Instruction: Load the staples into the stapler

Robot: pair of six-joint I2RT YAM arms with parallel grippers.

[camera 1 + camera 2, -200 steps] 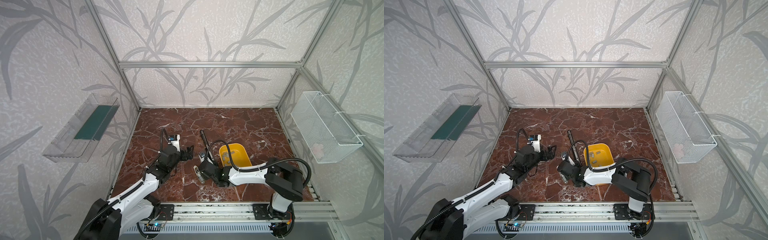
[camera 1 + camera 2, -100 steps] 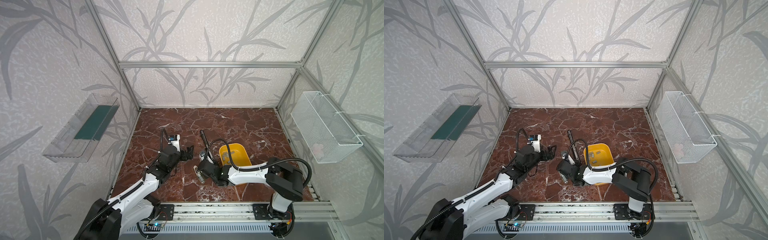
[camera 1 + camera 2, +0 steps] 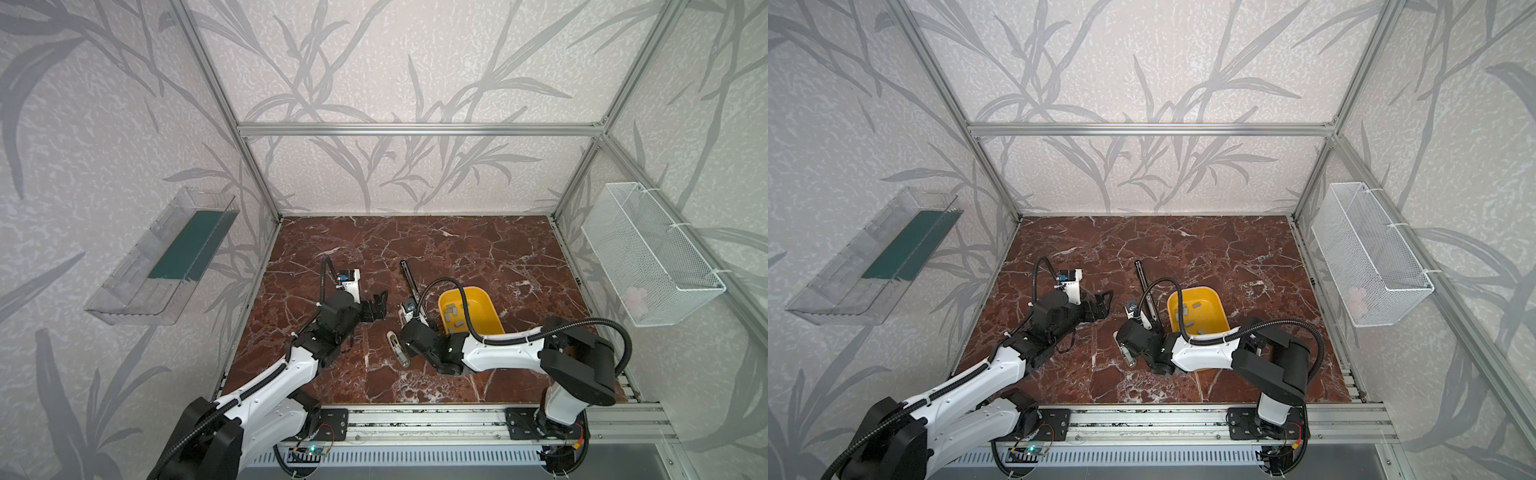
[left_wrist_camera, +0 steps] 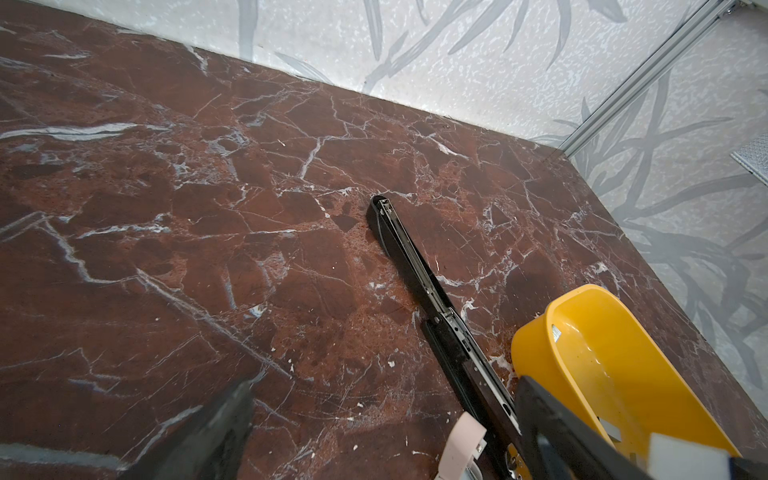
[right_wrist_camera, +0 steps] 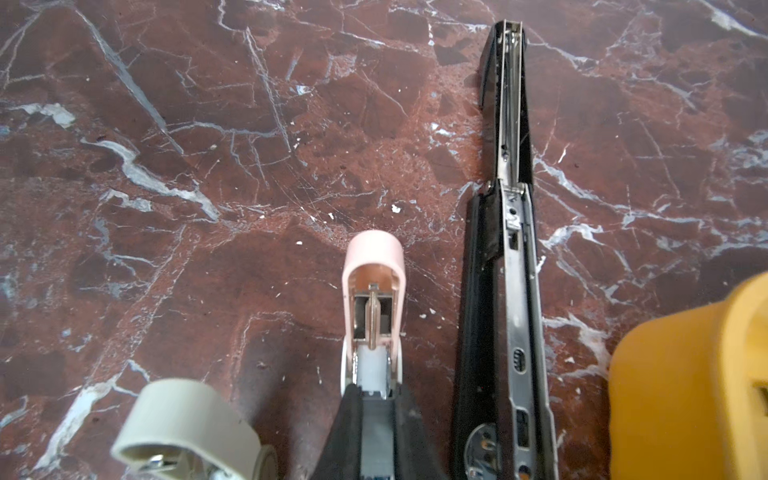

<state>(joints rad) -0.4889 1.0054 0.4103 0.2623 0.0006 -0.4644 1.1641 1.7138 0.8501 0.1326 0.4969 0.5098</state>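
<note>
We note the staples (image 3: 453, 312), short grey strips, lying loose in the yellow bin (image 3: 484, 307), which sits just beside the opened black stapler (image 5: 509, 249). Right gripper (image 5: 376, 392) fingers are pinched narrow on a staple strip at the rear of the pink stapler (image 5: 372, 266), with a beige stapler (image 5: 187, 411) alongside. Left gripper (image 3: 380, 306) fingers are spread wide, gripping nothing. The wire basket (image 3: 648, 257) holds a pale pink thing (image 3: 636, 295); the clear wall tray (image 3: 137, 291) holds a green sheet (image 3: 187, 245)

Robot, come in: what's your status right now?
Left gripper open, empty. Right gripper shut on staple strip. Staples in yellow bin. Black stapler lies between pink stapler and bin.
</note>
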